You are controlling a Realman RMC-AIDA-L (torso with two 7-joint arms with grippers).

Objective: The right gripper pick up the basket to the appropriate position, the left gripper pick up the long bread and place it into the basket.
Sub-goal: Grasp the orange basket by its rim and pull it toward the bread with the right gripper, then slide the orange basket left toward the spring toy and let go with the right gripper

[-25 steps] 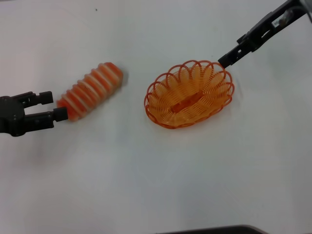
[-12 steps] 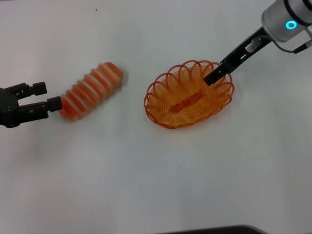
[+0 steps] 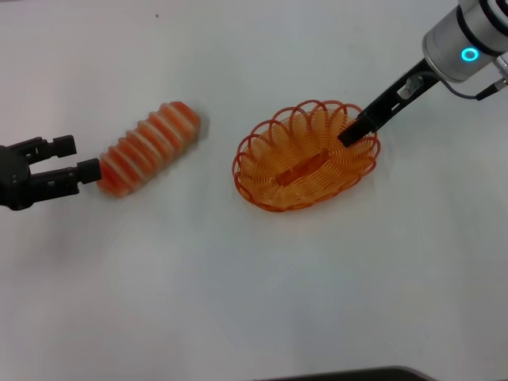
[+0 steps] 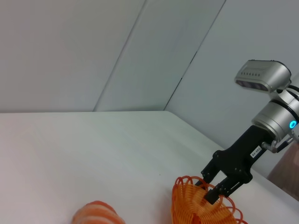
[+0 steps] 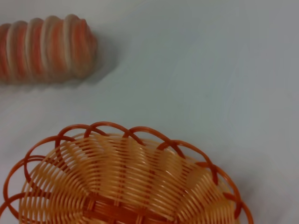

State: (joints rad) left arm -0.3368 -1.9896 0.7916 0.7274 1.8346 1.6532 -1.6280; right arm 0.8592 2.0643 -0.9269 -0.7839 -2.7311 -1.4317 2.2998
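Note:
The long bread (image 3: pixel 147 149), orange-red with cream stripes, lies slanted on the white table at the left. My left gripper (image 3: pixel 78 157) is open just off its near end, with the lower fingertip (image 3: pixel 89 167) at the loaf's tip. The orange wire basket (image 3: pixel 262 171) sits empty at the centre right. My right gripper (image 3: pixel 349 135) is at the basket's far right rim. In the left wrist view the right gripper (image 4: pixel 211 190) has its fingers apart astride a rim loop of the basket (image 4: pixel 196 210). The right wrist view shows the basket (image 5: pixel 121 182) and the bread (image 5: pixel 46 46) beyond it.
The white table (image 3: pixel 238 302) stretches all around both things. A dark edge (image 3: pixel 341 375) shows at the table's front. A pale wall (image 4: pixel 93 56) stands behind the table in the left wrist view.
My right gripper came down from beyond the basket's far rim onto the rim. My left gripper drew back a little to the left. The bread stayed put.

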